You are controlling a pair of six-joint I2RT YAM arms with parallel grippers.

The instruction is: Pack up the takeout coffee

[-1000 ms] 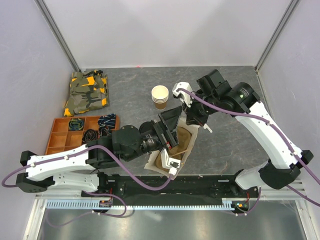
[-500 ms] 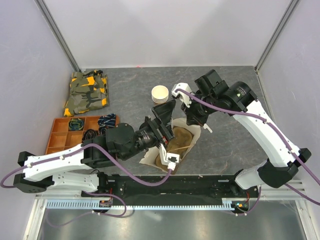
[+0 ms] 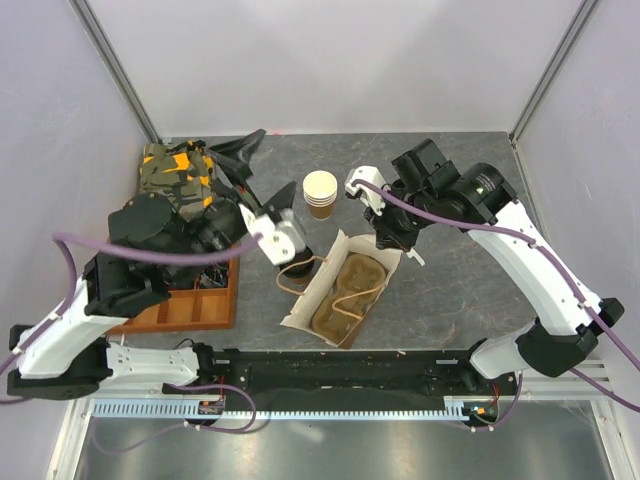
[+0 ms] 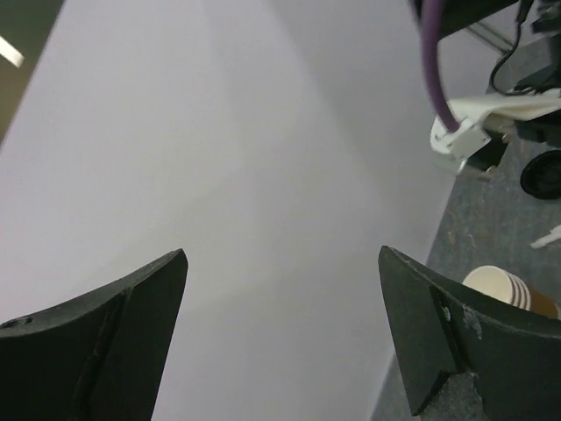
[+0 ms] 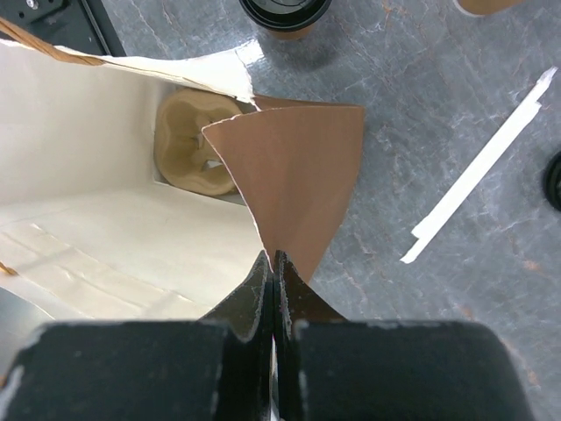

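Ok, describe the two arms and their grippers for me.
The left arm and right arm have white links, bulky black joints and a purple cable each. The left gripper and right gripper end in black, wedge-shaped jaws.

Soft, even light from above. My left fingers [image 4: 105, 342] loom dark and blurred up close; the bag [image 5: 105, 175] glares white inside.

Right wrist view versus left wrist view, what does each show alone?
Only right wrist: right gripper, jaws shut on the paper bag's flap; the black-lidded coffee cup. Only left wrist: left gripper, jaws open; the wall; a purple cable. Both: grey table, perhaps the cup stack, barely in the right wrist view.
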